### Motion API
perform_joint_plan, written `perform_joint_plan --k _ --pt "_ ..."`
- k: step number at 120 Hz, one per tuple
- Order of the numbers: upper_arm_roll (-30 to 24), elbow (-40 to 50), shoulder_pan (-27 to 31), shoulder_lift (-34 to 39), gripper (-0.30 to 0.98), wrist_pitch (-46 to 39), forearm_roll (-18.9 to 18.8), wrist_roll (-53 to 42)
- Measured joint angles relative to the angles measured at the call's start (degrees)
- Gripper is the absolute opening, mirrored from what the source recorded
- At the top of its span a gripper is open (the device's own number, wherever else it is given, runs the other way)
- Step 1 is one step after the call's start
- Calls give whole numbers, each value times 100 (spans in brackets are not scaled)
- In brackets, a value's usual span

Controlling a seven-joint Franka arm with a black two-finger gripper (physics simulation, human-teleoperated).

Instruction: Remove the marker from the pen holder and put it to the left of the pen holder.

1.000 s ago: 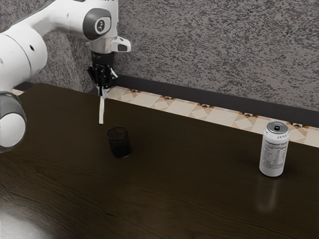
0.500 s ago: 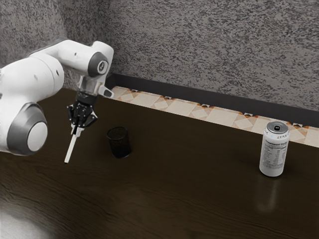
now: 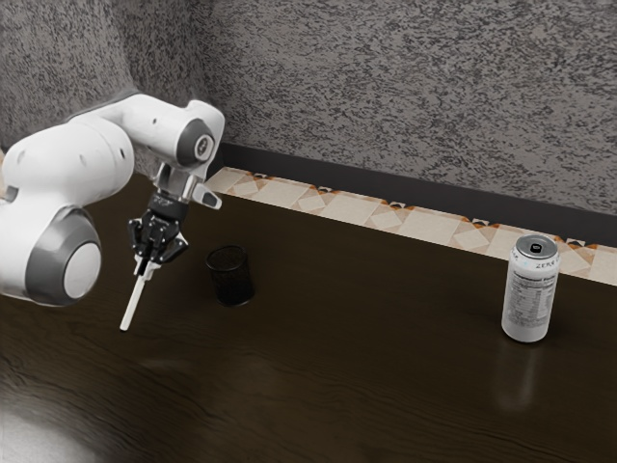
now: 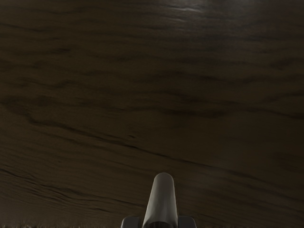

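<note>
At the exterior view's left, the marker [image 3: 133, 306] slants downward, pinched in the gripper [image 3: 145, 267]. Best to ease it low and flatter over the table [image 3: 183, 395] before release, lest it roll, staying clear of the upright pen holder [image 3: 231, 280] to the right.

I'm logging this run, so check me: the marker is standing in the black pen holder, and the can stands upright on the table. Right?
Not quite: the marker isn't in the pen holder. The exterior view shows it held in the fingers, outside the holder. The can does stand upright on the table.
</note>
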State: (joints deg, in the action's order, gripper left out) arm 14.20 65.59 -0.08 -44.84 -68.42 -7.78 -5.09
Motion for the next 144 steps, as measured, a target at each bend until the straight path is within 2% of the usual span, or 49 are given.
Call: perform_joint_plan --k 21,39,65,104,112,128,144 --pt "3 -5 -1 -4 32 67 9 75" --pt "4 -8 -1 14 50 94 7 124" --pt "4 -22 -1 52 62 123 5 176" --pt "-17 -14 -3 150 67 134 13 225" --pt "-261 371 -11 605 68 -130 27 228" --pt "-825 1806 -10 2306 68 -1022 83 244" --pt "-1061 2269 -27 3286 68 -1730 466 219"
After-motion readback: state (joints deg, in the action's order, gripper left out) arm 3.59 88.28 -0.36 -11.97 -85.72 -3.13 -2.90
